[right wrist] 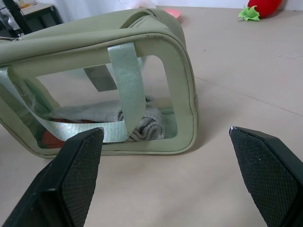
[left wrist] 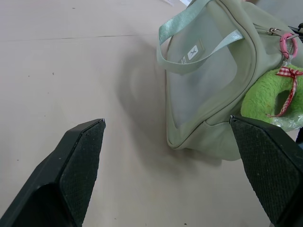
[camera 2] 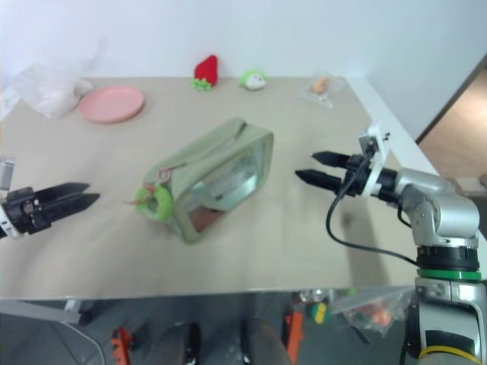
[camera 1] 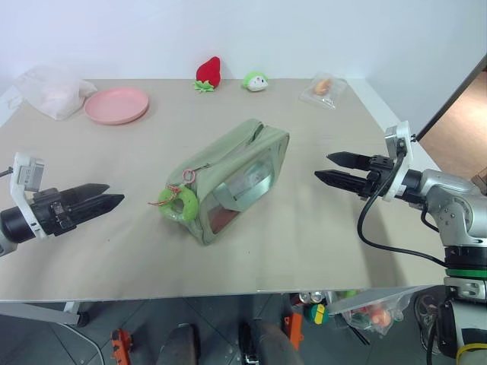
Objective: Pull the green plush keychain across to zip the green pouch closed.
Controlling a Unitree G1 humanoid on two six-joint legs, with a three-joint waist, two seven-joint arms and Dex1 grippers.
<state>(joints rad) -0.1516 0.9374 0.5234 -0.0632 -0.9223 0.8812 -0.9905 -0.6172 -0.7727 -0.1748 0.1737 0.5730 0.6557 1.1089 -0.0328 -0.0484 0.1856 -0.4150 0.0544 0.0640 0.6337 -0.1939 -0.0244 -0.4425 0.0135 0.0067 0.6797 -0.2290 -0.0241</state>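
The green pouch point(camera 1: 232, 179) stands upright mid-table, its clear window facing the front right, and folded cloth shows through that window in the right wrist view. The green plush keychain point(camera 1: 178, 203), a lime fuzzy ring on a pink-red cord, hangs at the pouch's near-left end by the zipper. My left gripper point(camera 1: 105, 197) hovers open to the left of the keychain, a hand's width away, pointing at it. My right gripper point(camera 1: 333, 169) is open to the right of the pouch, pointing at its window side. Neither touches anything.
A pink plate point(camera 1: 116, 105) and a crumpled clear bag point(camera 1: 53, 91) sit at the back left. At the back edge are a red strawberry plush point(camera 1: 208, 73), a round green-and-white plush point(camera 1: 256, 81) and a small clear bag point(camera 1: 323, 89). The table's front edge point(camera 1: 228, 293) is near.
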